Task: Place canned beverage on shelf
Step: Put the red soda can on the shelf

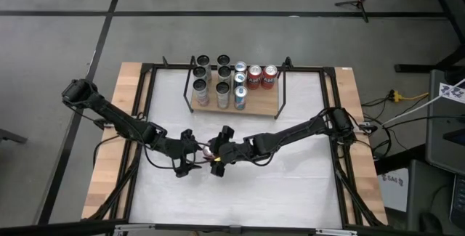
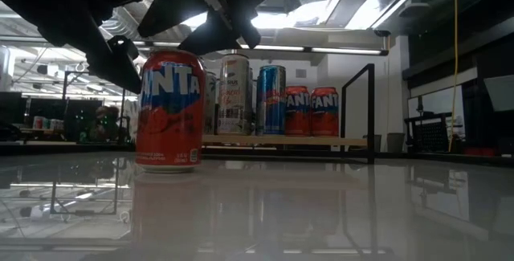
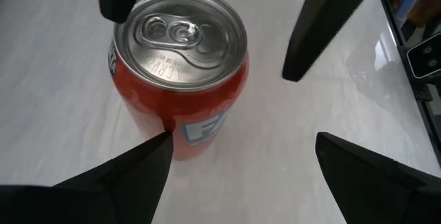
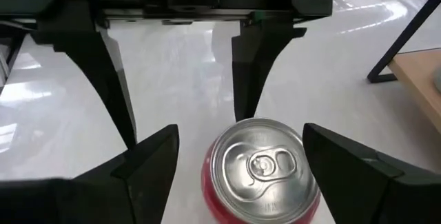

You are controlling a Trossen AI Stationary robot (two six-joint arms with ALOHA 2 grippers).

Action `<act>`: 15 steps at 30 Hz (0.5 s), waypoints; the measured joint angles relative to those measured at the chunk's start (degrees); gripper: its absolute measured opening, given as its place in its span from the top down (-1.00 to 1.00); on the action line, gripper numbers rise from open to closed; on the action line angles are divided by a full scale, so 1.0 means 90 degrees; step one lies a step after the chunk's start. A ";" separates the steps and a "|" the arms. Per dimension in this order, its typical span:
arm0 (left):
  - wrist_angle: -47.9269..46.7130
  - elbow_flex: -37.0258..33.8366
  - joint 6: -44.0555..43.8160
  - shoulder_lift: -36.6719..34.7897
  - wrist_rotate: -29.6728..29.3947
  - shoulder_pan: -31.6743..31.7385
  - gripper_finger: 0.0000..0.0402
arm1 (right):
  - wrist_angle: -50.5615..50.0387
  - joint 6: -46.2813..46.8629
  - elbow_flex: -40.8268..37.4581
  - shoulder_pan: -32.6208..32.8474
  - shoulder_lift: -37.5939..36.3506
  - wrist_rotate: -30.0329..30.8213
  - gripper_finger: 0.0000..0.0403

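Observation:
A red Fanta can (image 2: 169,110) stands upright on its base on the white tabletop, in front of the shelf. My right gripper (image 4: 241,145) is open above and around the can's silver top (image 4: 265,170), one finger on either side with a gap. My left gripper (image 3: 242,143) is open too and faces it from the table's left; the can (image 3: 180,65) stands by one of its fingertips, not between the two. The wooden shelf (image 1: 259,105) at the far middle carries several upright cans. My left gripper has one fingertip (image 3: 157,154) right beside the can's red side wall (image 3: 180,124), coming slanting down from the table's left. Whether it touches the can I cannot tell. The can stands upright on the table.
The shelf's black rod uprights (image 2: 370,110) stand at its ends. Dark cans fill its left part, blue cans (image 1: 240,83) its middle and two red cans (image 1: 262,77) the far right; bare board lies in front of them. A black frame (image 1: 330,120) runs round the white tabletop.

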 joint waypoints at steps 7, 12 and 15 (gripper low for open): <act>0.0002 0.0000 -0.0002 0.0000 0.0002 0.0000 -0.74 | -0.0006 -0.0002 0.0000 -0.0002 0.0000 0.0315 -0.51; 0.0004 0.0000 -0.0002 0.0000 0.0002 0.0000 -0.74 | -0.0007 -0.0002 0.0000 -0.0002 0.0000 0.0266 -0.51; 0.0005 0.0000 -0.0002 0.0000 0.0002 0.0000 -0.74 | 0.0001 0.0001 0.0000 0.0000 0.0014 0.0265 -0.51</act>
